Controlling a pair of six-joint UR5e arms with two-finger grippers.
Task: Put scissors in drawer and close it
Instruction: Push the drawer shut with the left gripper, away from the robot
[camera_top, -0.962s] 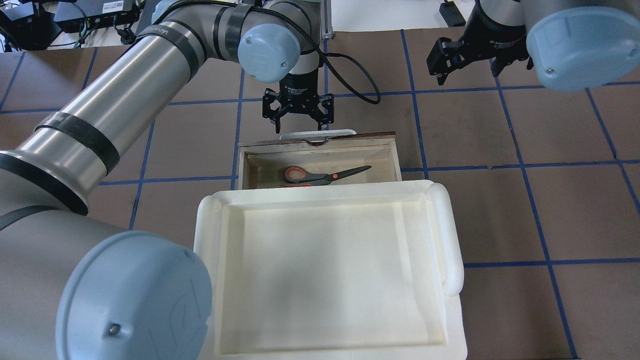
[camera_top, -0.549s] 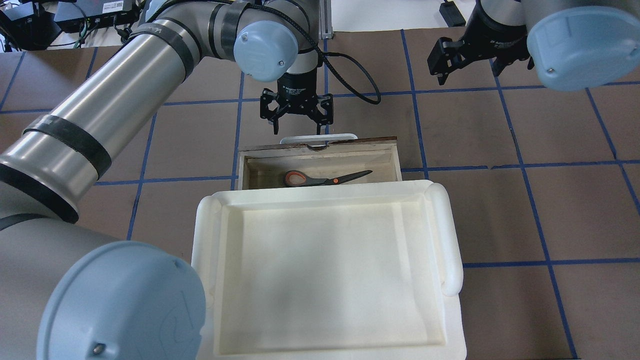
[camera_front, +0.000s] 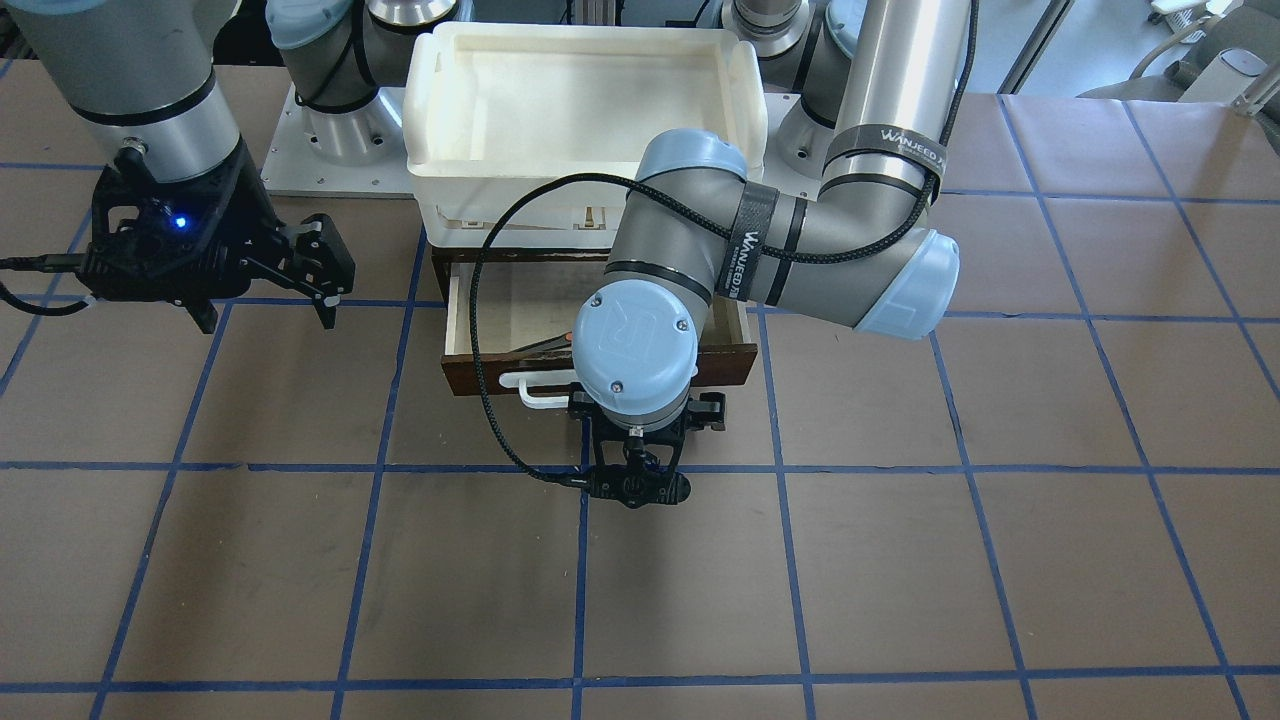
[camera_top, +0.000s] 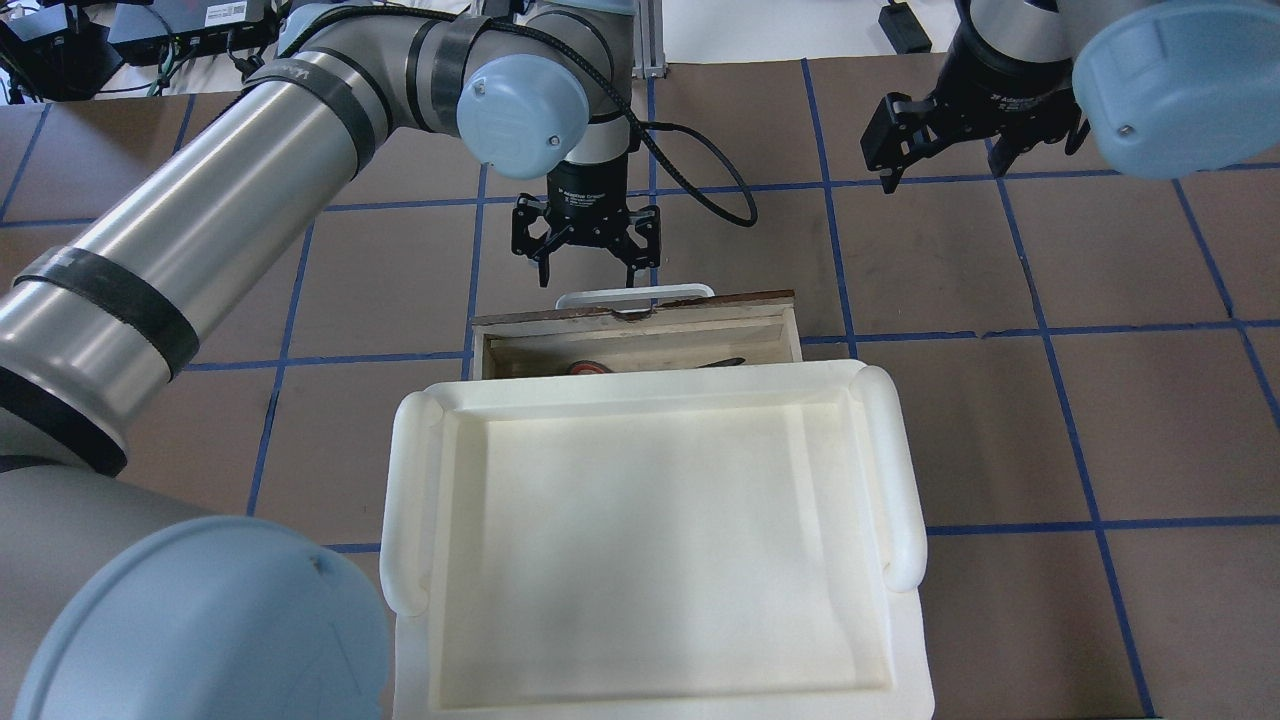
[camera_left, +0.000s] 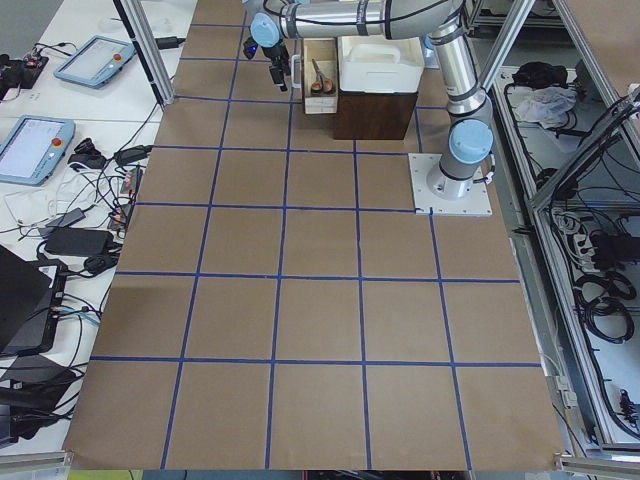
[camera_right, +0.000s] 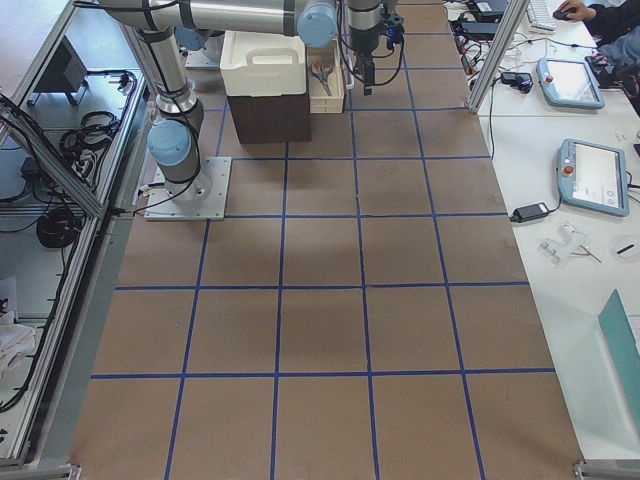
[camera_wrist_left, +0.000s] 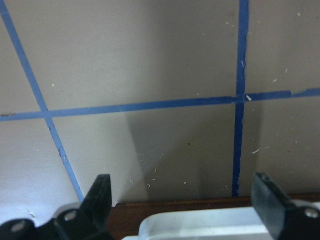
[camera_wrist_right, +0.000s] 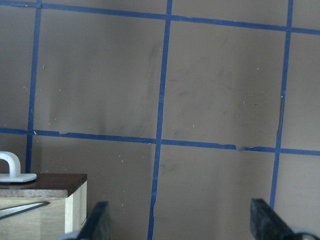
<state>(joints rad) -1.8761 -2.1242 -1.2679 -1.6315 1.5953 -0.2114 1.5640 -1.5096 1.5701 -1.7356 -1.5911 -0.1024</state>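
Overhead exterior view: left end effector (camera_top: 588, 272) hangs just past the drawer (camera_top: 640, 318) front, jaws spread, nothing held. Its fingers are just in front of the white bar handle (camera_top: 635, 296). On the left wrist cam I see both fingers (camera_wrist_left: 100, 195) wide apart w/ the handle (camera_wrist_left: 200, 222) low in view and the dark brown front (camera_wrist_left: 130, 220) right under it. Can't tell if anything is actually touching the handle.

Drawer is only partly out. Most of its pale interior is tucked under the white bin (camera_top: 900, 470), which sits on top of the dark cabinet (camera_left: 375, 112).

Scissors (camera_top: 600, 367) lie inside the drawer, flat on the bottom. From overhead only a sliver of orange loop and a bit of dark blade show, right at the bin's edge. Exterior left cam shows them better (camera_left: 318, 78), handles toward the camera.

Right end effector (camera_top: 945, 170) is well apart from the drawer, over bare bench (camera_top: 1000, 420) on the robot's right, also released and empty. Right wrist cam has its fingers (camera_wrist_right: 97, 220) spread wide over the blue tape grid, w/ one drawer corner and a blade tip at the frame's lower left.
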